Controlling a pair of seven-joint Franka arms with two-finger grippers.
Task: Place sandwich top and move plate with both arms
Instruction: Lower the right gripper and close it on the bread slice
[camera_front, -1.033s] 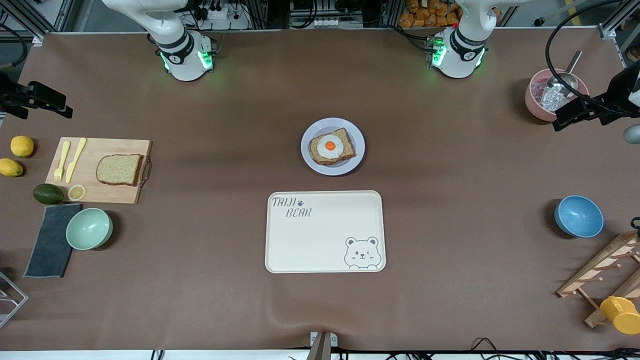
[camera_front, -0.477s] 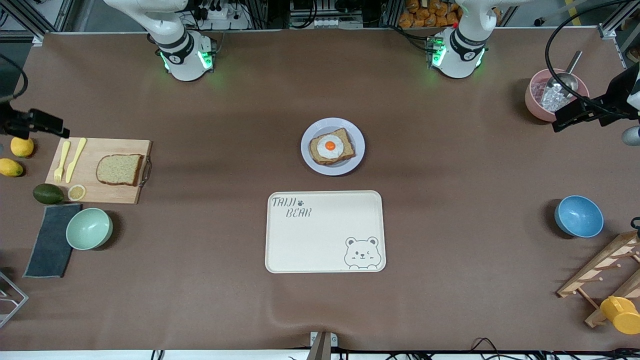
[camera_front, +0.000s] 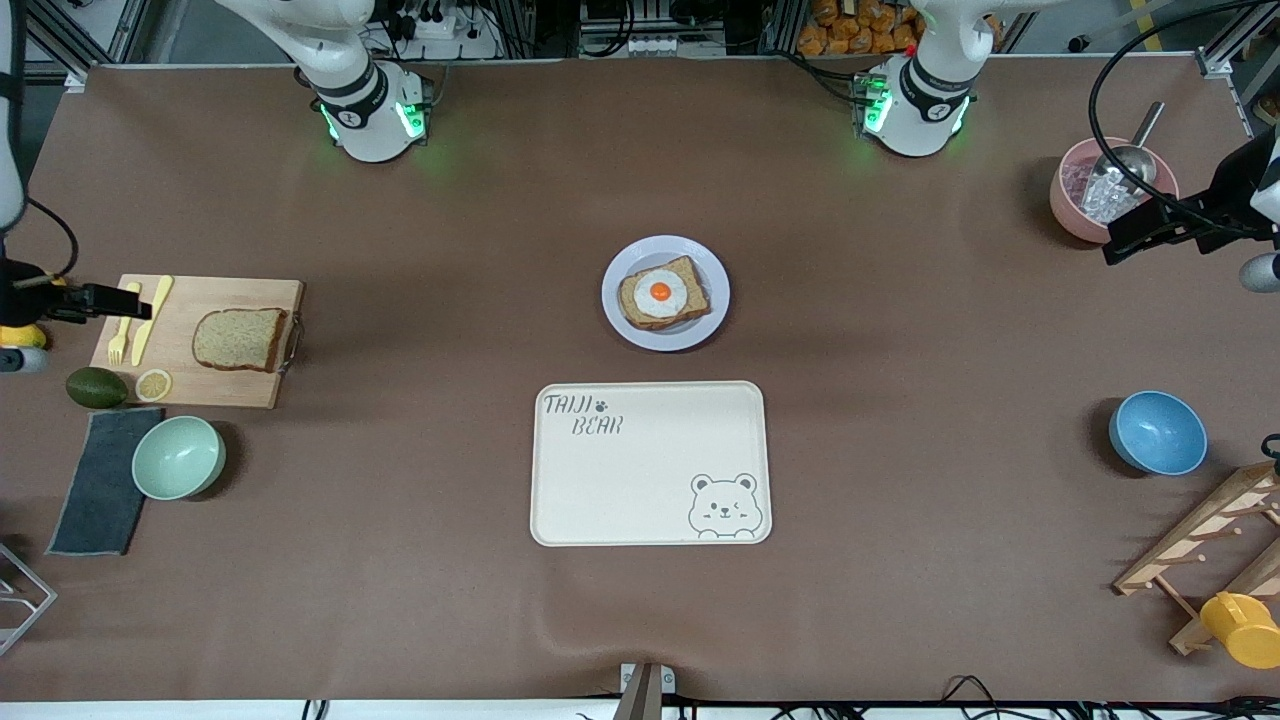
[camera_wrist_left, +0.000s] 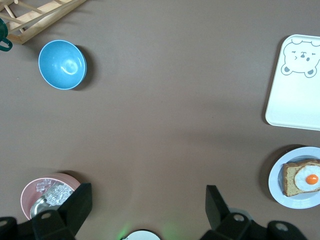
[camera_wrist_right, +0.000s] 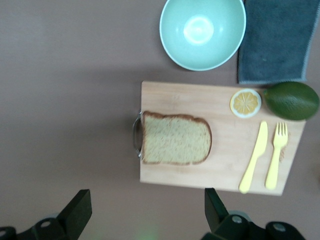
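At the right arm's end of the desk (camera_front: 420, 600), the wooden board (camera_front: 200, 340) carries the sandwich top (camera_front: 238, 339), lying flat with its long axis toward the plate (camera_front: 620, 260) at mid-desk, about three o'clock from the board. The right gripper (camera_wrist_right: 145, 212) hangs over the board's outer edge, jaws wide, so I judge this arm the nearer. The left gripper (camera_wrist_left: 145, 210) waits with jaws wide by the pink bowl (camera_front: 1068, 200).

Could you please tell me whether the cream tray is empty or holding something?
Empty. The cream tray shows only its printed bear and lettering; the plate sits apart on the table.
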